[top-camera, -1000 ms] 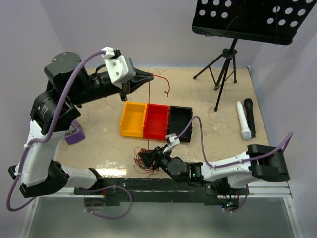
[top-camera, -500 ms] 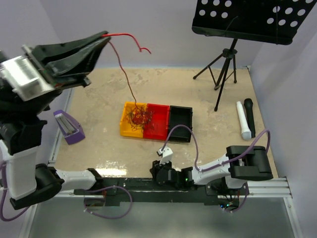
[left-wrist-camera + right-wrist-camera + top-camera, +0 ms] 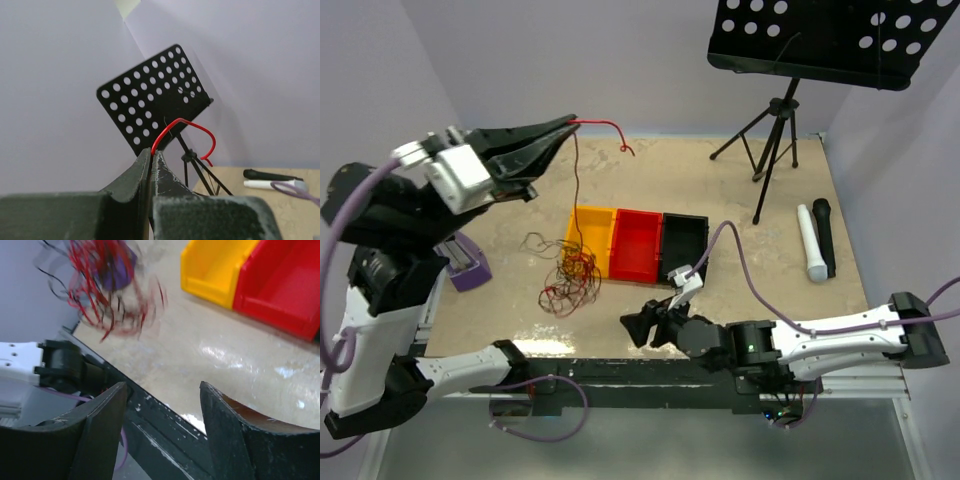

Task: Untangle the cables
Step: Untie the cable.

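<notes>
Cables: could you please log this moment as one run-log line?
left claw: shut on red wire | cables: snarl hanging from it, beside yellow bin | right claw: open, empty

The cables [image 3: 565, 275] hung beneath the left gripper [image 3: 572, 122], beside bins [image 3: 620, 245].
The snarl is seen left of the bins and ahead of the right gripper [image 3: 638, 322], well apart; a music stand [image 3: 775, 130] is set right of the left gripper.
</notes>
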{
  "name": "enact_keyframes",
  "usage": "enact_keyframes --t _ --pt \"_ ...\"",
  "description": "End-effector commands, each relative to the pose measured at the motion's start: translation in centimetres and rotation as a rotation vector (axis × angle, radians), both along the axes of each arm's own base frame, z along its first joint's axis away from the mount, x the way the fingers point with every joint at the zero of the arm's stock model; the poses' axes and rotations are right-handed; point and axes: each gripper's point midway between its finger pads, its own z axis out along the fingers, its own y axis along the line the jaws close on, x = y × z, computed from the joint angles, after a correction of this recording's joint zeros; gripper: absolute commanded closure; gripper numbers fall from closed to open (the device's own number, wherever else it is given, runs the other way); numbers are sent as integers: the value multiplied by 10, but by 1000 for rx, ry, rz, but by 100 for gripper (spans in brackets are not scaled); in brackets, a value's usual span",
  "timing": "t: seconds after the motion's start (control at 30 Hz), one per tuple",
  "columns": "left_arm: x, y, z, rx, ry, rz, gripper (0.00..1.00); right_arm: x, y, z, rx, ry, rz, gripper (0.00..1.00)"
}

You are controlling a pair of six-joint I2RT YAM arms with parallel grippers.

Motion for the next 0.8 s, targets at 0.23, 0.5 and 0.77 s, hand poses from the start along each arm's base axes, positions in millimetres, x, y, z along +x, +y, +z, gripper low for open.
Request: enact_keyframes --t 0.23,0.5,0.77 --pt "5 -19 -45 105 74 -59 100 -1 -4 116 68 -294 76 27" --pt "-4 -36 -70 183 139 -163 100 19 -18 145 33 -390 -57 26" --pt "-9 -44 -71 199 152 -222 100 47 -24 149 -51 -457 -200 22"
